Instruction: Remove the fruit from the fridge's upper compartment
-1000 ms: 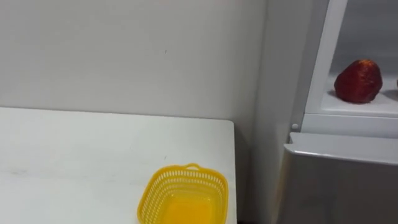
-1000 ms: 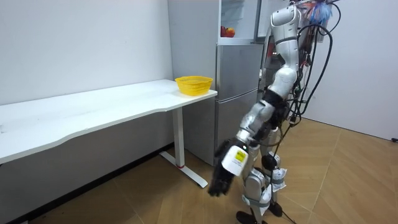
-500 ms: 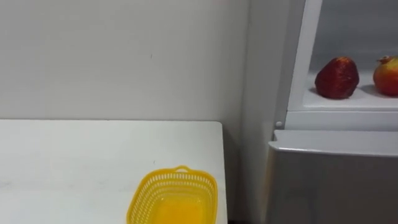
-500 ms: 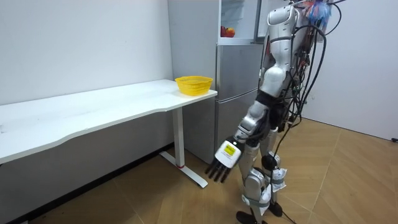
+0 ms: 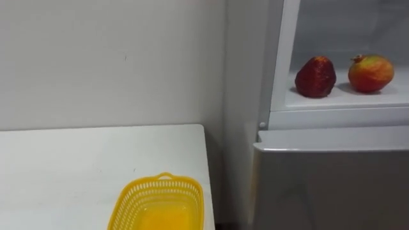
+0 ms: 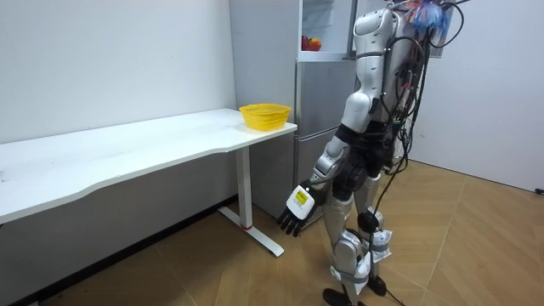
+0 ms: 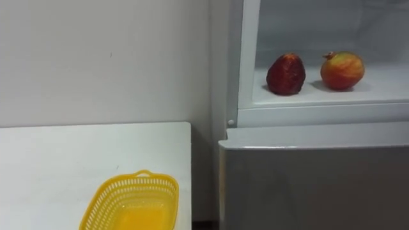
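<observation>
Fridge (image 5: 332,182): upper compartment open, robot stands right before it. White table (image 5: 64,166) to its left bears a yellow basket (image 5: 156,204), empty. Left hand (image 6: 293,219) hangs low by the leg, fingers straight, holding nothing. 2 fruits, dark red fruit (image 5: 315,76) & red-yellow fruit (image 5: 370,72), sit apart on the shelf (image 5: 332,101), well above that hand, fwd-right.

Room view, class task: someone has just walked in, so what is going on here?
The robot stands facing the fridge, at the end of the white table. The upper compartment is open, and a dark red fruit and a red-and-yellow fruit sit side by side on its shelf, untouched. The left robot hand hangs low beside its leg, fingers straight, holding nothing. A yellow basket sits empty at the table's corner nearest the fridge.
</observation>
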Controlling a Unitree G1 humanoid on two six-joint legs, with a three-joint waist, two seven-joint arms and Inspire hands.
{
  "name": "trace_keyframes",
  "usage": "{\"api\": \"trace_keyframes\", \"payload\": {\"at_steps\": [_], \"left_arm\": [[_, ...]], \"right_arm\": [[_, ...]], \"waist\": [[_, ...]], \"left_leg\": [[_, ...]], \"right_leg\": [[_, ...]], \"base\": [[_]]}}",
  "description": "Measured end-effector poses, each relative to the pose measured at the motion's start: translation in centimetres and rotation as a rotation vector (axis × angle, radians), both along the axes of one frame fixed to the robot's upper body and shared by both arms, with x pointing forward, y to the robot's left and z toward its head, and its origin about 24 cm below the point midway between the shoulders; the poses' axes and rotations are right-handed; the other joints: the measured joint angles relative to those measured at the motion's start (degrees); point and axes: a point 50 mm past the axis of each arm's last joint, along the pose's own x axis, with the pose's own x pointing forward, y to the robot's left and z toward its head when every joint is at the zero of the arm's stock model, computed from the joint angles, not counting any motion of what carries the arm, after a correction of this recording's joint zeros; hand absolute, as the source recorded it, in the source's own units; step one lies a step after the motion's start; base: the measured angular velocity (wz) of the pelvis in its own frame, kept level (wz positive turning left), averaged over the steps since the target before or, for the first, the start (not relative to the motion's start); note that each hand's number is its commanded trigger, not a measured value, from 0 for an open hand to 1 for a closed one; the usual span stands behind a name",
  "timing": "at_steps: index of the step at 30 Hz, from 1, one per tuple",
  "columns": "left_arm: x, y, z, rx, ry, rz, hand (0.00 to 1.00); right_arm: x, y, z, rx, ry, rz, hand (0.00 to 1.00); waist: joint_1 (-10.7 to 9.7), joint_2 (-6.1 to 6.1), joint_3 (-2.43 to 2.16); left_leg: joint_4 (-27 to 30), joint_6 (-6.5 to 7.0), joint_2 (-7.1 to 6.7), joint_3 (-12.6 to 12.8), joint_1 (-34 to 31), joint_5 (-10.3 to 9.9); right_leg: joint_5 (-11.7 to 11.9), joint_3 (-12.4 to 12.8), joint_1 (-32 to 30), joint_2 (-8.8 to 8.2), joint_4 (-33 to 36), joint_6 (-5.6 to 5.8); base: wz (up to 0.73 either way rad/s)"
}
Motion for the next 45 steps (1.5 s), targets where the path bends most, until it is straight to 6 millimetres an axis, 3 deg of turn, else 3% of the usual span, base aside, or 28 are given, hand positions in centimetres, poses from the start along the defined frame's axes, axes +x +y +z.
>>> {"api": "trace_keyframes", "payload": {"at_steps": [5,9,11,18,21,24,34,37,42,45], "left_arm": [[0.3,-0.1,0.1,0.018,-0.014,-0.044,0.0],[0.7,0.0,0.3,0.045,-0.05,-0.059,0.0],[0.9,-0.2,0.3,0.047,-0.072,-0.065,0.0],[0.9,-0.2,0.5,0.048,-0.119,-0.079,0.0],[0.4,0.0,0.5,0.071,-0.11,-0.088,0.0],[0.1,-0.1,0.5,0.074,-0.107,-0.097,0.0],[0.4,-0.5,0.3,0.056,-0.083,-0.204,0.0],[0.4,-0.3,0.4,0.054,-0.082,-0.207,0.0],[0.9,0.3,0.6,0.057,-0.088,-0.221,0.0],[1.0,0.3,0.6,0.059,-0.09,-0.221,0.0]], "right_arm": [[3.9,0.6,1.7,-0.051,-0.223,0.018,0.0],[8.4,1.3,6.2,-0.144,-0.558,0.124,0.0],[9.5,1.7,8.6,-0.176,-0.691,0.152,0.0],[10.6,3.5,17.4,-0.293,-1.129,0.221,0.0],[10.9,4.2,20.4,-0.364,-1.287,0.255,0.0],[11.1,5.1,22.3,-0.363,-1.392,0.274,0.0],[12.0,8.7,25.3,-0.28,-1.575,0.416,0.0],[12.6,9.1,25.9,-0.281,-1.603,0.465,0.0],[13.4,9.1,27.1,-0.308,-1.667,0.483,0.0],[13.9,9.2,27.9,-0.323,-1.701,0.503,0.0]], "waist": [[-0.44,0.03,-0.09],[-0.79,0.38,-0.01],[-1.14,0.34,-0.01],[-1.83,0.58,-0.17],[-2.98,0.37,-0.28],[-2.64,0.41,-0.38],[-1.56,1.12,-0.54],[-0.97,0.74,-0.52],[-0.22,-0.71,0.04],[0.28,-1.24,-0.04]], "left_leg": [[0.44,0.04,0.11,0.8,-0.49,0.06],[0.13,0.01,0.24,2.15,-0.12,0.09],[-0.1,0.01,0.25,2.57,0.11,0.09],[-0.84,-0.02,0.55,4.64,-0.01,0.07],[-1.3,-0.04,0.64,4.84,-0.03,0.06],[-1.38,-0.08,0.92,5.82,-0.14,0.03],[-1.23,-0.03,1.07,5.75,-0.68,0.06],[-1.24,0.03,1.0,5.54,-0.75,0.29],[-1.17,-0.05,0.99,4.13,-0.79,0.49],[-1.18,-0.06,0.99,3.8,-0.92,0.48]], "right_leg": [[0.01,0.47,-0.81,0.12,0.51,-0.01],[0.06,1.79,-1.37,0.45,0.72,-0.01],[0.07,2.34,-1.25,0.56,0.49,-0.01],[0.31,4.14,-2.56,1.04,0.9,-0.05],[0.33,4.85,-3.3,1.22,1.36,-0.08],[0.75,6.02,-3.36,1.65,1.42,-0.17],[1.14,5.84,-4.12,1.64,2.36,-0.27],[1.24,5.39,-4.12,1.52,2.33,-0.29],[1.36,2.88,-3.48,1.29,2.05,-0.34],[1.36,1.72,-3.46,1.19,2.05,-0.33]], "base": [[-0.04],[-0.15],[-0.12],[-0.17],[-0.08],[-0.21],[-0.01],[0.05],[0.13],[0.08]]}}
